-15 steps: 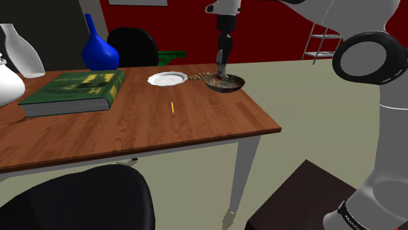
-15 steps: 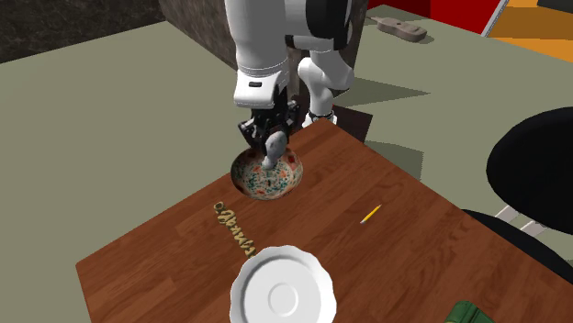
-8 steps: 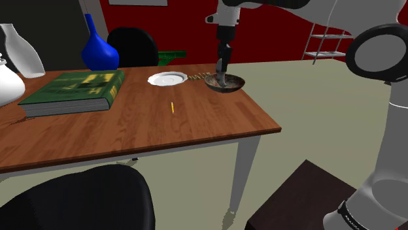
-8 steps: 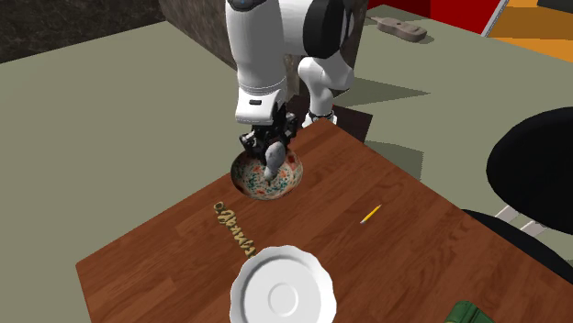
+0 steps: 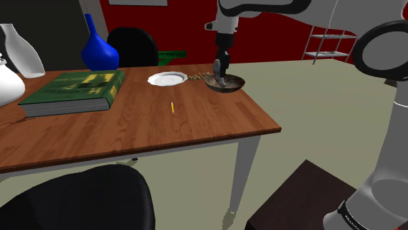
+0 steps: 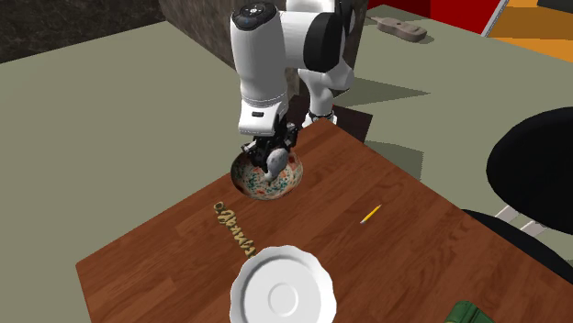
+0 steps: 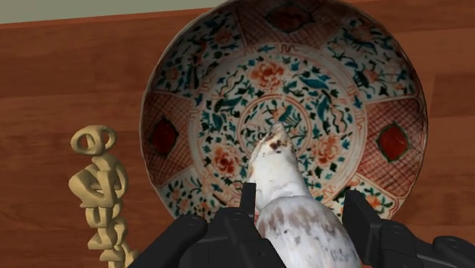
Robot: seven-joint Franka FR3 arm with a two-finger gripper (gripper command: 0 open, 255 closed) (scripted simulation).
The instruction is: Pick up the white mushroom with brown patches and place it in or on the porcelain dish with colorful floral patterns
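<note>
At the far end of the table (image 5: 196, 124), toward the shoulder view's right, the gripper (image 5: 221, 67) hangs directly over the dish (image 5: 235, 83). The fingers (image 7: 247, 196) clamp the mushroom (image 7: 293, 209) by its wide speckled end. Its narrow end points down at the dish centre; contact with the dish floor cannot be confirmed. In the second exterior view the mushroom (image 6: 275, 163) sits tilted within the dish (image 6: 252, 183). Step in hand, as judged: placement, with pick-up and transfer complete. The next move calls for a short descent if a gap remains, then opening the fingers and a straight vertical retreat, so that the mushroom neither tips out nor drags on a finger. A pale chain (image 7: 103, 190) lies just beside the dish, and a white plate (image 5: 167, 79) lies beyond it toward the shoulder view's left. The green book (image 5: 75, 90) carries yellow cover marks that cannot be read; small white lettering is visible on the robot arm's dark band.
</note>
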